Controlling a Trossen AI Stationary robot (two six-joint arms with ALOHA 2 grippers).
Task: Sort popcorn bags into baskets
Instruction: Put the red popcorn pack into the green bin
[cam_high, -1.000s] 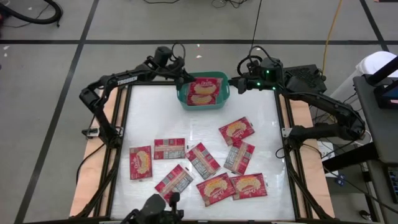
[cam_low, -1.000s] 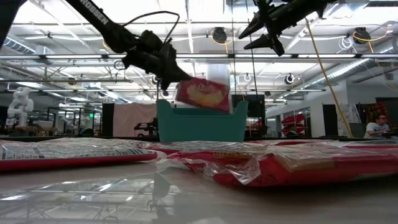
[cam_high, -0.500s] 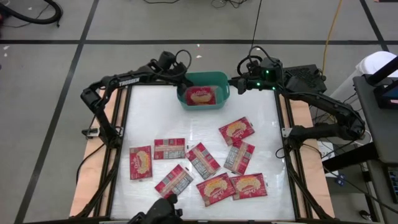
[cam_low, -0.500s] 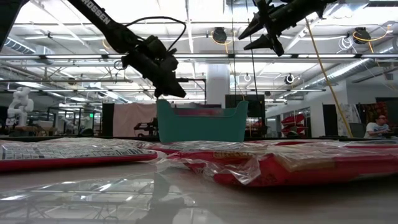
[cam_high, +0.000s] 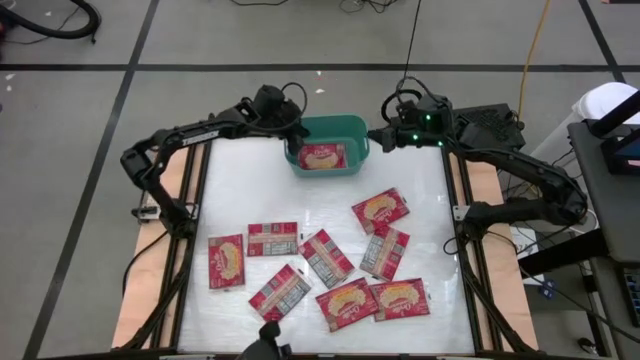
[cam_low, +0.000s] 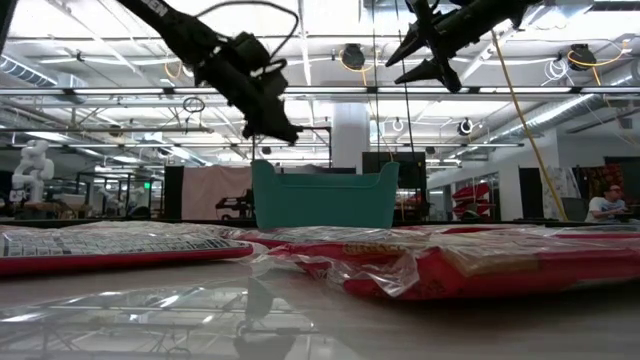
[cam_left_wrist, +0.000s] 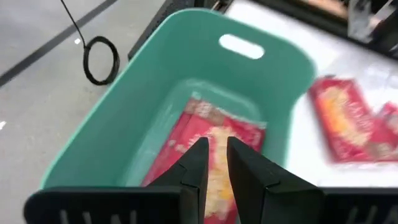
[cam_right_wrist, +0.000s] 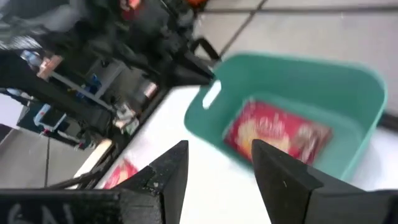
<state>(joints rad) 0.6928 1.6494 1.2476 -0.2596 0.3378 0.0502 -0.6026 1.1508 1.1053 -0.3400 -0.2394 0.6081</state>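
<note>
1. Popcorn bags (cam_high: 330, 262), flat, glossy red packets, are seen scattered across the near half of the smooth white table (cam_high: 250, 190).
2. One bag (cam_left_wrist: 208, 149) is seen lying flat inside the teal plastic basket (cam_high: 352, 128), a rounded-corner tub at the far edge.
3. Left gripper (cam_left_wrist: 213, 163) is held above the basket, fingers slightly parted, nothing gripped.
4. Right gripper (cam_right_wrist: 214, 167) is held beside the basket, fingers spread, empty.

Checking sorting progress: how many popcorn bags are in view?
9: one in the teal basket, bag; eight on the table, the first at its left, the rest toward its near right. Others may hide underneath.
</note>
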